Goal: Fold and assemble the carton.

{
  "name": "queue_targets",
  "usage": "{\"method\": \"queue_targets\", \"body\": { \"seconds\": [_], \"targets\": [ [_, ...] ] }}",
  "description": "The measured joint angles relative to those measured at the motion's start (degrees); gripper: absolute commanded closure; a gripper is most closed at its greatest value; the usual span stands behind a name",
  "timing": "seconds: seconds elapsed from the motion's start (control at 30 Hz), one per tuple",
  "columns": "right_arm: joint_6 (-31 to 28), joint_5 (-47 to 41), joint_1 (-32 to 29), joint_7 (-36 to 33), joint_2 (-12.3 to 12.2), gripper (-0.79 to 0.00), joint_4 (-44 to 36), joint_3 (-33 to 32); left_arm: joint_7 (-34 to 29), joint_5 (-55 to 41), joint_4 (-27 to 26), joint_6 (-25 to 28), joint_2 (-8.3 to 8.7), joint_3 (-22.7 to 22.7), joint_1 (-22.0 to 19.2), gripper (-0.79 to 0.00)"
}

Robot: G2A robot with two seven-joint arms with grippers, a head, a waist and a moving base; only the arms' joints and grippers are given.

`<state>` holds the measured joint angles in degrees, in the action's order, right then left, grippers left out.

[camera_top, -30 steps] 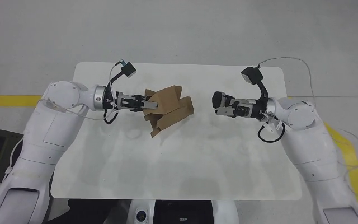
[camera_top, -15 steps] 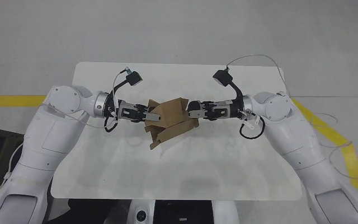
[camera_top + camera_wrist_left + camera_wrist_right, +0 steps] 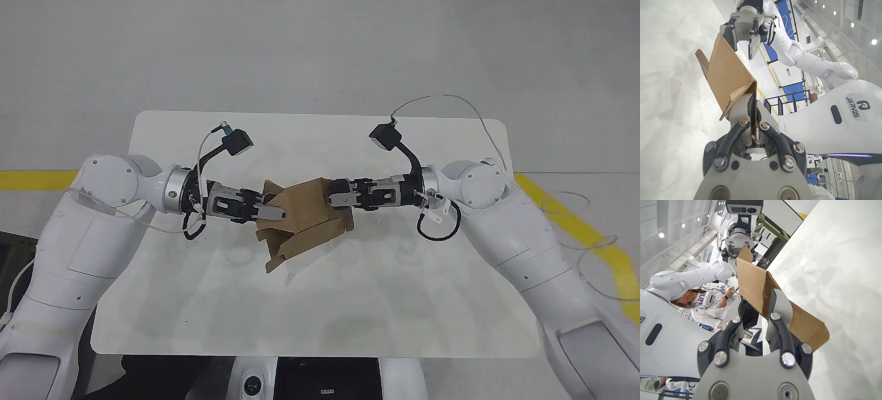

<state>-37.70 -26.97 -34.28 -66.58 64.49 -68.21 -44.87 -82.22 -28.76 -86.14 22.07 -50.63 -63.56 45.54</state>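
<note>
A brown cardboard carton [image 3: 303, 213], partly folded with flaps sticking out, is held high above the middle of the white table [image 3: 400, 290]. My left gripper [image 3: 268, 209] is shut on the carton's left flap [image 3: 730, 79], pinching the cardboard between its pads [image 3: 751, 102]. At the carton's right side, my right gripper [image 3: 338, 194] is open, its fingers [image 3: 779, 300] straddling the edge of a carton panel [image 3: 751, 283]. The left wrist view shows the right gripper [image 3: 743, 45] at the carton's far edge. The left gripper [image 3: 738, 251] appears behind the carton in the right wrist view.
The tabletop around the carton is bare white, with wide room in front [image 3: 320, 310] and behind [image 3: 320, 140]. Thin cables [image 3: 440, 105] loop above the right wrist. A yellow floor stripe [image 3: 30, 180] runs beside the table.
My right arm has swung left across the table and brought its open gripper onto the carton's right edge. The left gripper kept its hold, and the carton shifted slightly.
</note>
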Motion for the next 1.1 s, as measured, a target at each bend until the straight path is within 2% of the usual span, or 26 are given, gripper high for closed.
{"method": "queue_targets", "body": {
  "seconds": [0.57,0.8,1.1],
  "targets": [
    [-0.55,-4.75,2.47,0.55,1.62,-0.234,1.91,5.02,0.85,-0.56,0.69,0.85,0.76,0.6,-0.56,0.0],
    [-0.32,-7.22,2.85,0.31,1.46,-0.166,2.04,5.94,0.82,-0.92,1.51,0.82,0.97,0.91,-0.72,0.0],
    [0.53,-9.59,4.29,-0.54,1.68,-0.154,1.68,8.27,0.95,-1.15,1.28,0.95,1.28,1.21,-0.77,0.0]
  ]
}}
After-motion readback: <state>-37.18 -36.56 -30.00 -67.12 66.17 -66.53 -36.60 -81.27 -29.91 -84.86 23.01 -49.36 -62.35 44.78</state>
